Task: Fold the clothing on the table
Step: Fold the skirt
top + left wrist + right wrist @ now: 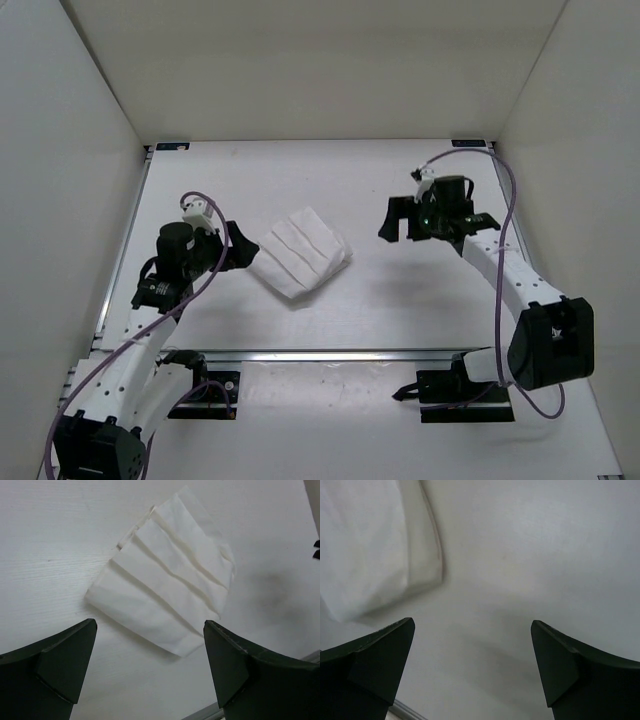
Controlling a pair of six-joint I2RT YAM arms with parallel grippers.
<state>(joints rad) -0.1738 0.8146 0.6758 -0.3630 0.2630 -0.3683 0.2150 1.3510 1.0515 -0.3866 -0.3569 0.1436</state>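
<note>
White folded clothing (165,580), just ahead of left hand (149,624), untouched

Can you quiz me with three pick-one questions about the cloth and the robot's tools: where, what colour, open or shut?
1. Where does the clothing lie? A) nearer the left tool B) nearer the right tool C) held in a tool
2. Its colour? A) red B) white C) blue
3. The tools are? A) both shut B) both open C) one shut
Answers: 1 A, it lies right before the left tool. 2 B, plain white fabric. 3 B, fingers spread wide in both wrist views, gripping nothing.
</note>
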